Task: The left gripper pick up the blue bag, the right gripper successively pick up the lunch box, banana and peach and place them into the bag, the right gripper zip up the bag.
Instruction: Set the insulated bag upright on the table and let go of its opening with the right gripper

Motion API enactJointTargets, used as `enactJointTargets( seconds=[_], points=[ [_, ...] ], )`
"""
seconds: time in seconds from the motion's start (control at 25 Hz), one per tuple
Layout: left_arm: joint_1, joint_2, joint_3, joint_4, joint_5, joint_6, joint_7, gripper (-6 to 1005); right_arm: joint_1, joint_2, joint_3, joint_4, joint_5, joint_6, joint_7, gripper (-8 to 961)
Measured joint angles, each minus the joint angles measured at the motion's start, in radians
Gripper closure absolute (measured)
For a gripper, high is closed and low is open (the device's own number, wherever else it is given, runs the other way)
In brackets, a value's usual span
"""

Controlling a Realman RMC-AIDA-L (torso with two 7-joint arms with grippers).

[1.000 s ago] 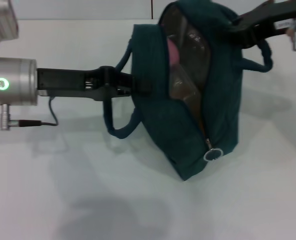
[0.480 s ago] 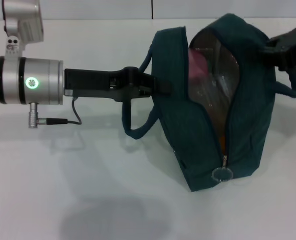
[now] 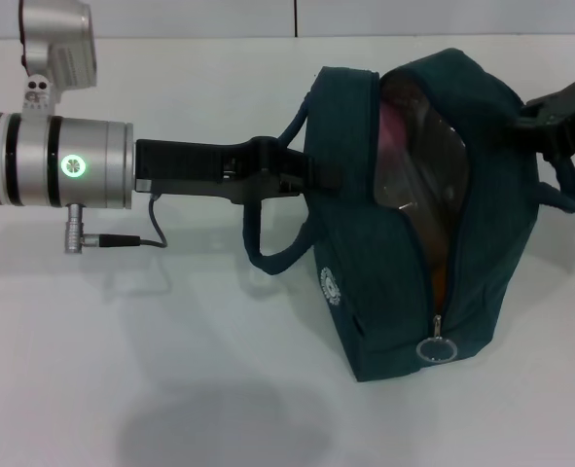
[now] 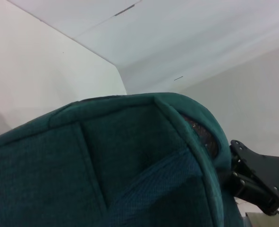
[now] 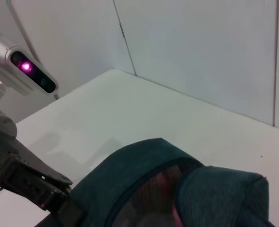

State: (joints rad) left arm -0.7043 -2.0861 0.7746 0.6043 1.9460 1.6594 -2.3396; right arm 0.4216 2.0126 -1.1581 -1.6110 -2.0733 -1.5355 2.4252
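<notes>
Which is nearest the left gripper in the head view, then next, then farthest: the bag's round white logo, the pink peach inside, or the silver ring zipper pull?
1. Pink peach, inside the open top.
2. Round white logo, on the teal fabric bag's side panel, below the left gripper.
3. Silver ring zipper pull, low at the bag's near end.

The first two are fairly close.

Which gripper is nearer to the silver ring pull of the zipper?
Left, narrowly. The left gripper grips the dark teal fabric bag up-left of the ring pull; the right gripper is at the far top corner.
</notes>
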Motion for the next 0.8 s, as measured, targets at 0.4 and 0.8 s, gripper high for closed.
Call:
enactJointTargets(
  seconds=[0.4, 0.8],
  points=[
    [-0.002, 0.0, 0.023, -0.023, -0.003, -0.019, 0.023, 966, 0.001, 0.0, 0.018, 0.037, 0.037, -0.014, -0.107, 805],
    [-0.003, 0.005, 0.02, -0.021, -0.004, -0.042, 0.027, 966, -0.017, 0.001, 0.024, 0.09, 0.071, -0.015, -0.176, 653]
  ],
)
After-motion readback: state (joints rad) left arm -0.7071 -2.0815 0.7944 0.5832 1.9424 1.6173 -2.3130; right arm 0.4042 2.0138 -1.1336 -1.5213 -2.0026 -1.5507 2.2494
